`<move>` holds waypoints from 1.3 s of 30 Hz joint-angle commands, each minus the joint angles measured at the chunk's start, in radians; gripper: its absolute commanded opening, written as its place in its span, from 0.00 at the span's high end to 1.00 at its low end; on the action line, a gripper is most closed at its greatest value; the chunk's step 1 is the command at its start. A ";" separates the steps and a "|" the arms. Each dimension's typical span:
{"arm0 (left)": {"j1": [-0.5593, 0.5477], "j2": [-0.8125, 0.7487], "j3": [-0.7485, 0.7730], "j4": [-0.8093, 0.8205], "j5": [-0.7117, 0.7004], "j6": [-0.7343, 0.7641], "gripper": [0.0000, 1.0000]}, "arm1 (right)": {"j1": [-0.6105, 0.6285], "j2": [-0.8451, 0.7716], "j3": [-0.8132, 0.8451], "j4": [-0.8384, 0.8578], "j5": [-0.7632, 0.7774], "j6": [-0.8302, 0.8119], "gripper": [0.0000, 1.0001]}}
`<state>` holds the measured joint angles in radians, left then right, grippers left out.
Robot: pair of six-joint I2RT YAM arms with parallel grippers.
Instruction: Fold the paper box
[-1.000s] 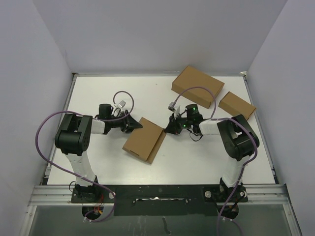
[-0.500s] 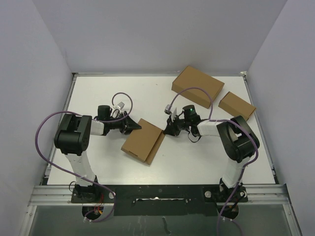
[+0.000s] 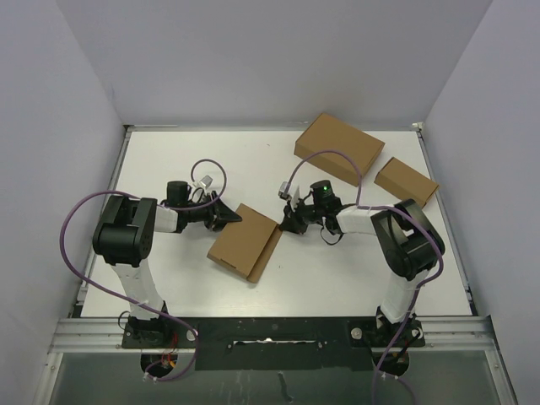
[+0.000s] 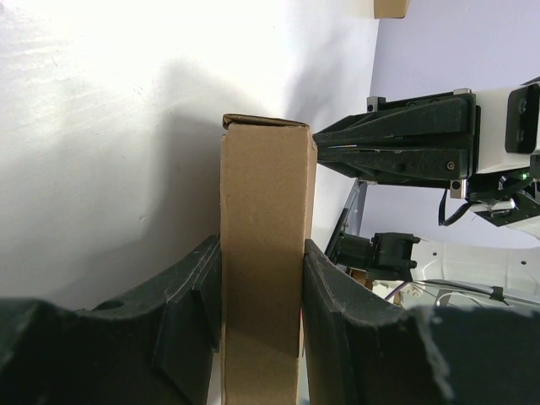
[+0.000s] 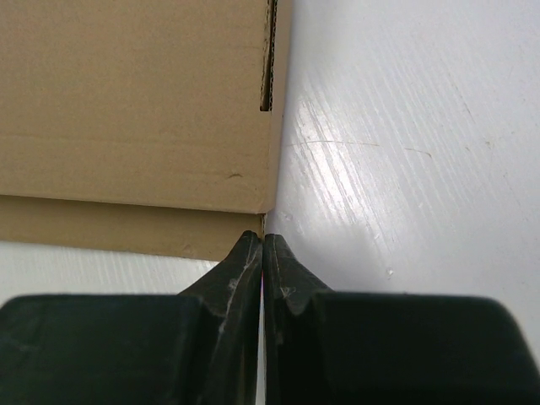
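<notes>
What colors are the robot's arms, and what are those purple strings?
The left arm and right arm are white tubes with chunky black joints. Purple cables loop off each. The fingers are black wedges, and a small green light glows on the right arm.

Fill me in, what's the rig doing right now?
Both arms are on the paper box at the centre. The left claw is shut on the box's edge, clamping the cardboard. The right claw is shut on the cardboard edge, tips at the box's opposite corner. A larger box and a smaller box sit apart at the far right.
</notes>
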<state>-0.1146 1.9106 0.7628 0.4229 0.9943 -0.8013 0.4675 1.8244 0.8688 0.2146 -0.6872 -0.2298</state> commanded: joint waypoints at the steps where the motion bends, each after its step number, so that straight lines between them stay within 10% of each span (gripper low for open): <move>1: 0.046 -0.010 0.000 0.040 -0.130 0.049 0.86 | 0.001 -0.059 0.032 -0.033 0.022 -0.031 1.00; 39: -0.043 -0.092 0.145 -0.322 -0.145 0.282 0.86 | 0.018 -0.031 0.167 -0.235 0.058 -0.096 1.00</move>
<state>-0.1612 1.8809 0.8837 0.1692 0.9615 -0.6048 0.4934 1.8244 0.9806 -0.0212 -0.6201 -0.3153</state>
